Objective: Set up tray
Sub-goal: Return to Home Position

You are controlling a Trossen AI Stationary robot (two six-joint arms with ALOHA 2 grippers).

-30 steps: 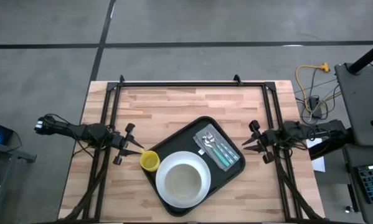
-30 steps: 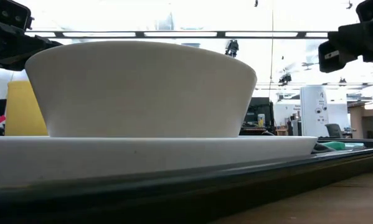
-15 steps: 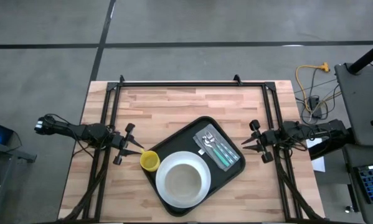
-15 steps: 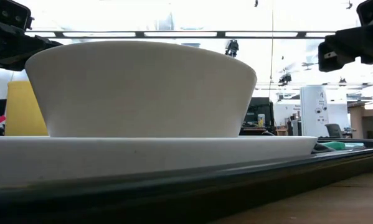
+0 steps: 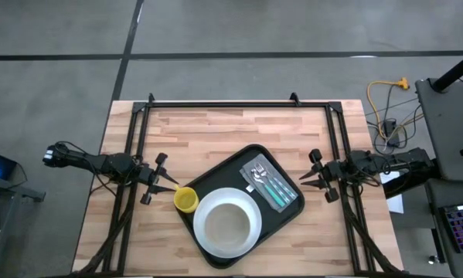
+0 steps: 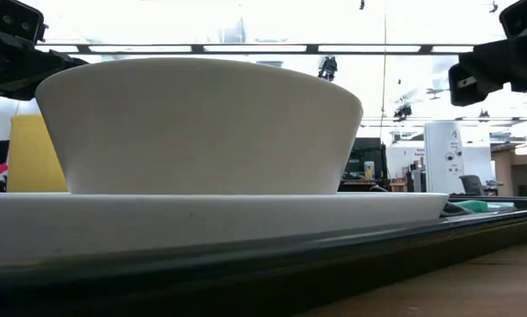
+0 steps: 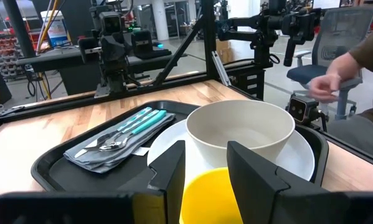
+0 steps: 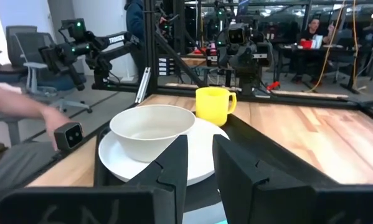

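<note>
The black tray [image 5: 222, 174] lies slantwise in the middle of the wooden table. On it are a white plate [image 5: 205, 242] with a white bowl [image 5: 229, 224] standing in it, and teal-handled cutlery on a grey napkin [image 5: 268, 184]. A yellow cup [image 5: 186, 200] stands at the tray's left corner. My left gripper [image 5: 172, 185] is open at the table's left side and points level toward the cup, just short of it. My right gripper [image 5: 303, 184] is open by a narrow gap at the right side and points level toward the tray.
A black frame of bars [image 5: 223, 103] runs along the table's far edge and down both sides by the arms. A person's hand [image 7: 326, 84] shows beyond the table's near edge. Bare wood [image 5: 216, 131] lies between the tray and the far bar.
</note>
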